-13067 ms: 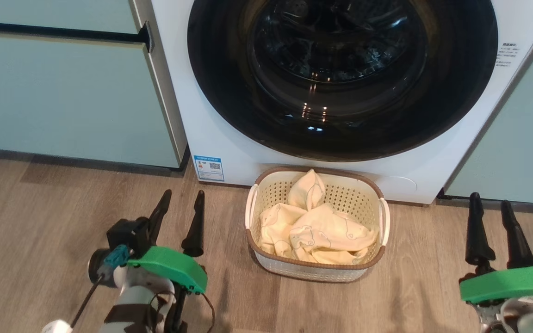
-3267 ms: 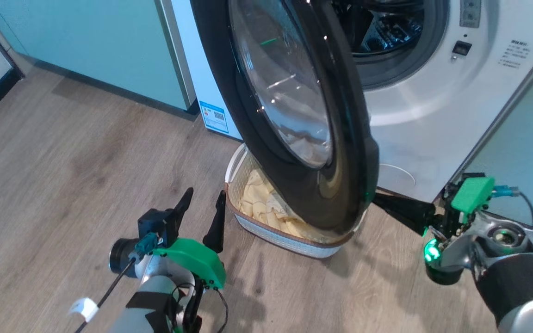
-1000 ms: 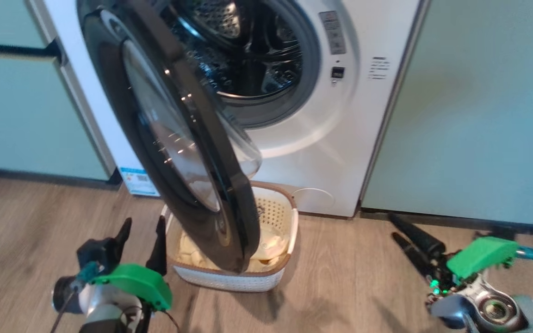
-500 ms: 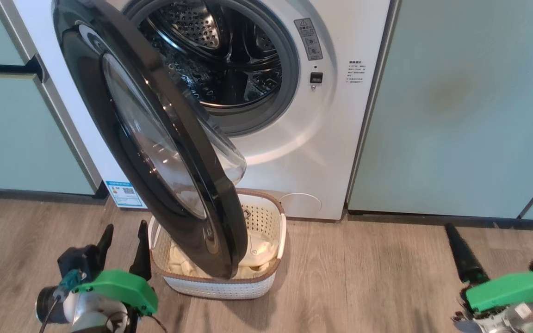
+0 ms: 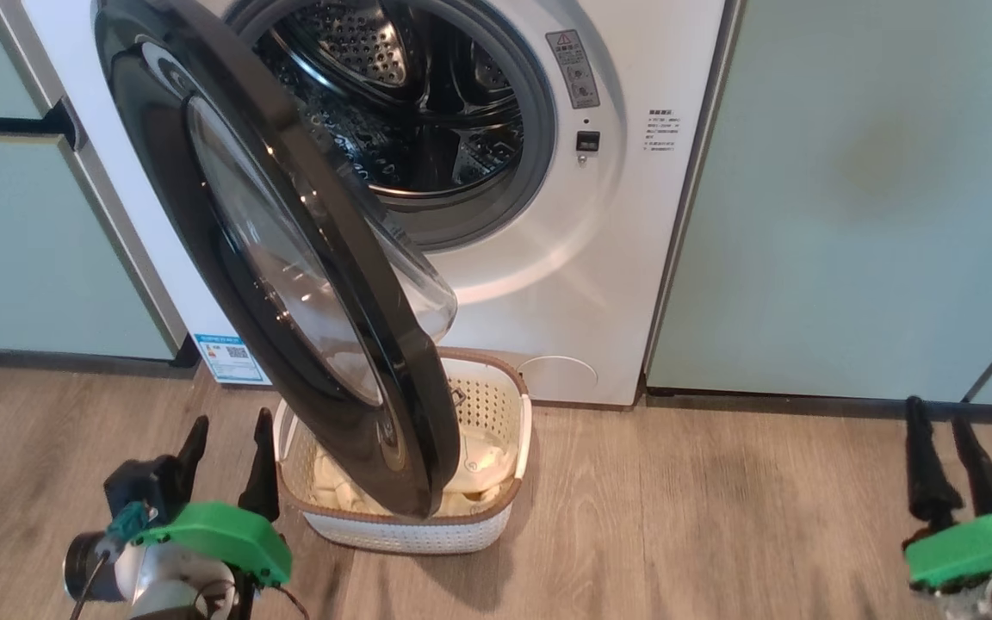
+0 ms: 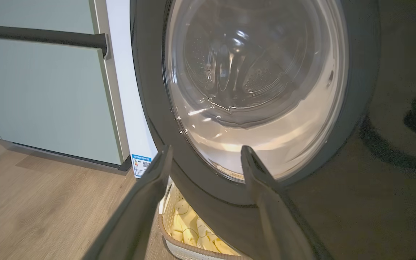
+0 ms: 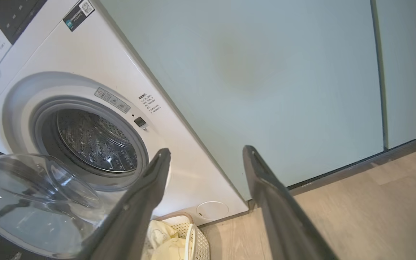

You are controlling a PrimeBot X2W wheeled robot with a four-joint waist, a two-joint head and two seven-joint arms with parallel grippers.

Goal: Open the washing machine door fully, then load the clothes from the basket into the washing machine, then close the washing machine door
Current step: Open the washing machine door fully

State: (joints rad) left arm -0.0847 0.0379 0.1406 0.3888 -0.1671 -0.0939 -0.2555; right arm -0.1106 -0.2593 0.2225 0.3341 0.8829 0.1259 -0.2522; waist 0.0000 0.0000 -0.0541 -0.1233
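Released and empty, left end effector point(image 5: 232, 419) and right end effector point(image 5: 938, 412); clothes point(image 5: 483, 461) lie in the basket point(image 5: 427, 534) at the head view's lower centre, while the right wrist view reveals the drum point(image 7: 96, 141).

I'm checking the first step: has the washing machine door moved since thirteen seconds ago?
Yes. The washing machine door has swung out on its left hinge, away from the washing machine front, baring the drum; its lower edge overhangs the basket.

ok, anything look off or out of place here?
The washing machine door stands only part open, its lower edge over the basket, hiding most of the clothes. Nothing looks spilled or damaged.
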